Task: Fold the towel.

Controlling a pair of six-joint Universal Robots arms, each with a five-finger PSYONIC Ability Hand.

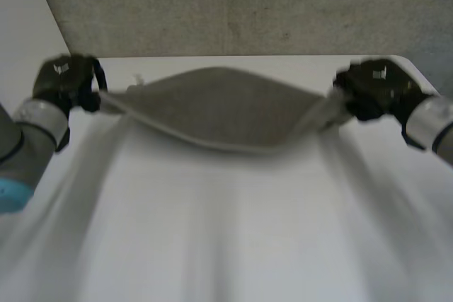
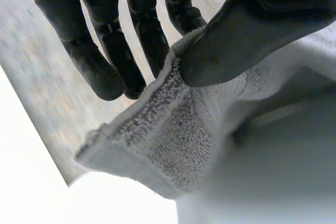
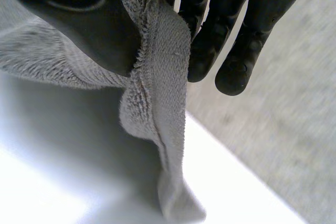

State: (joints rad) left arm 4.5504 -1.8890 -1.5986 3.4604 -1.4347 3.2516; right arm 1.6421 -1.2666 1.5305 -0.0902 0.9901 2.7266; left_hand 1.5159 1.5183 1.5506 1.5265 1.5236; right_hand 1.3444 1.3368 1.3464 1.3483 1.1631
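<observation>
Grey terry-cloth towel (image 1: 226, 114) hangs stretched between my two hands over the far part of the white table (image 1: 226, 245), held at each end and sagging in the middle.

On the left, my left hand (image 1: 67, 81) grasps the towel's left end. In the left wrist view my thumb (image 2: 247, 30) presses the hemmed edge against the inner fingers, while the outer fingers (image 2: 100, 61) hang straight beside the cloth without touching it. A short corner of towel sticks out past the pinch.

Across the middle, the cloth makes a lens shape: one edge arches up on the far side and the other droops on the near side. I cannot tell whether the lowest part touches the table, or whether one layer or two hang there.

On the right, my right hand (image 1: 379, 90) pinches the towel's right end. In the right wrist view the thumb (image 3: 89, 24) clamps the hem against the fingers behind it, and a loose corner dangles below the grip toward the table.

I judge the fold as begun but not made: both ends are gripped and lifted, yet no clean, flat fold lies on the table. What is left is to bring the held edge over to meet the opposite one, lay it down evenly, and let go.
</observation>
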